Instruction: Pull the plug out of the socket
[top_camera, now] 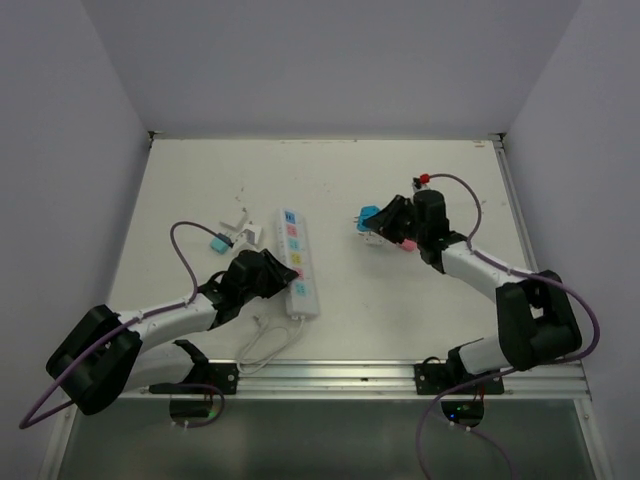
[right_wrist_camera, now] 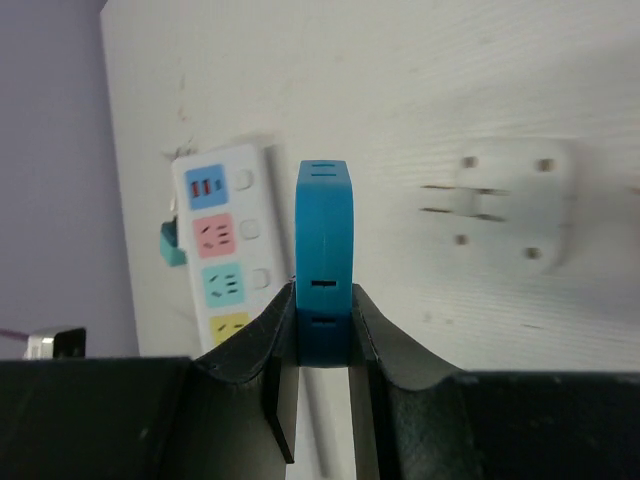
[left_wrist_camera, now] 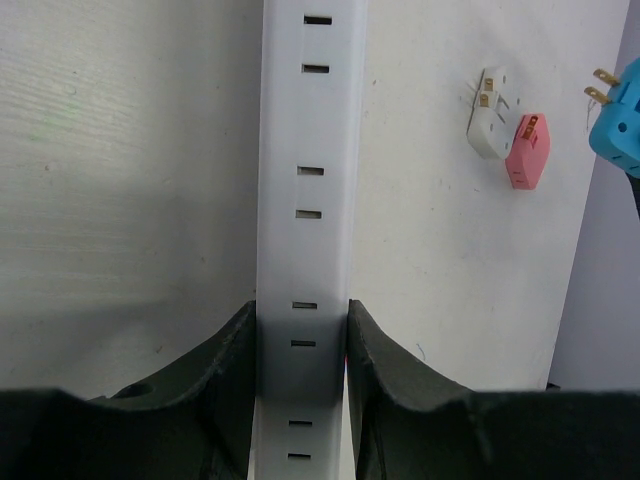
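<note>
My left end effector (left_wrist_camera: 300, 318) is pinching the socket (top_camera: 299, 262). One black finger presses on each long white side, and the fingers (left_wrist_camera: 228, 385) hold it tight. The grip is near the end where the thin white cord (top_camera: 268, 345) comes out. The socket lies flat on the counter (top_camera: 400, 320) and runs straight ahead of this end effector.

My right end effector (right_wrist_camera: 322, 300) is pressed together on the blue plug (right_wrist_camera: 322, 230), one finger on each flat side. The plug sticks out past the fingertips. It is off the socket and well apart from it. From the right wrist camera, the socket lies ahead and to the left of this end effector. I can see its blue, pink, green and yellow faces there.

A white plug (right_wrist_camera: 515, 205) lies on the counter ahead and to the right of the right end effector. It looks blurry, so I cannot tell much more about it.

From the left wrist camera, that white plug and a pink plug (left_wrist_camera: 527, 152) lie just beside each other, ahead and to the right of the left end effector. The blue plug shows past them at the edge, with its metal pins pointing out.

Ahead and to the left of the left end effector, a small teal plug (top_camera: 217, 243) and some white pieces (top_camera: 243, 228) lie near the socket.
</note>
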Tool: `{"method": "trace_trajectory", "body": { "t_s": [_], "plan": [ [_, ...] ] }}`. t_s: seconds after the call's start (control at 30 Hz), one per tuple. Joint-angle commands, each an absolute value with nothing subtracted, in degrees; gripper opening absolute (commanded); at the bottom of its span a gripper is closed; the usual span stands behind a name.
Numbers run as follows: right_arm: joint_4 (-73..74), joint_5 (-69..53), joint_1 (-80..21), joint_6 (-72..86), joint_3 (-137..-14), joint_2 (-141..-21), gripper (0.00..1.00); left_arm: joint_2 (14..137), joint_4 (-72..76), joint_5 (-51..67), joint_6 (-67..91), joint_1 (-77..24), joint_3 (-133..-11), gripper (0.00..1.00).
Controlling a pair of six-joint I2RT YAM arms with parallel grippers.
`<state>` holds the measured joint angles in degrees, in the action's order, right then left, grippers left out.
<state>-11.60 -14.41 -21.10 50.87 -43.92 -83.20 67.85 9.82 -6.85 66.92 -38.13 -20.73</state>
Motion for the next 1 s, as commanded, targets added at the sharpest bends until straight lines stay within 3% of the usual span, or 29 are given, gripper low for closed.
{"method": "trace_trajectory", "body": {
  "t_s": [0.0, 0.33, 0.73, 0.83, 0.93, 0.97],
  "plan": [
    [-7.9, -12.7, -12.0, 48.1, -39.9, -78.2, 0.0, 69.6, 2.4, -9.0, 64.9, -37.6, -17.6, 0.0],
    [-6.7, -19.6, 13.1, 44.6, -35.4, -76.5, 0.0, 73.3, 8.9, -2.6, 61.2, -37.6, -18.1, 0.0],
    [-20.3, -26.0, 14.9, 50.8, -39.1, -92.9, 0.01, 76.4, 12.1, 2.5, 59.6, -37.5, -19.3, 0.0],
    [-20.6, -28.6, 14.9, 51.2, -40.6, -95.6, 0.06, 77.9, 13.6, 4.0, 59.7, -37.7, -19.6, 0.0],
    [-18.4, -27.2, 14.9, 49.8, -40.0, -95.0, 0.23, 79.7, 14.8, 4.9, 59.7, -38.1, -20.2, 0.0],
    [-16.8, -26.4, 14.9, 49.1, -40.2, -94.5, 0.36, 80.2, 15.0, 5.2, 59.7, -38.3, -20.6, 0.0]
  ]
}}
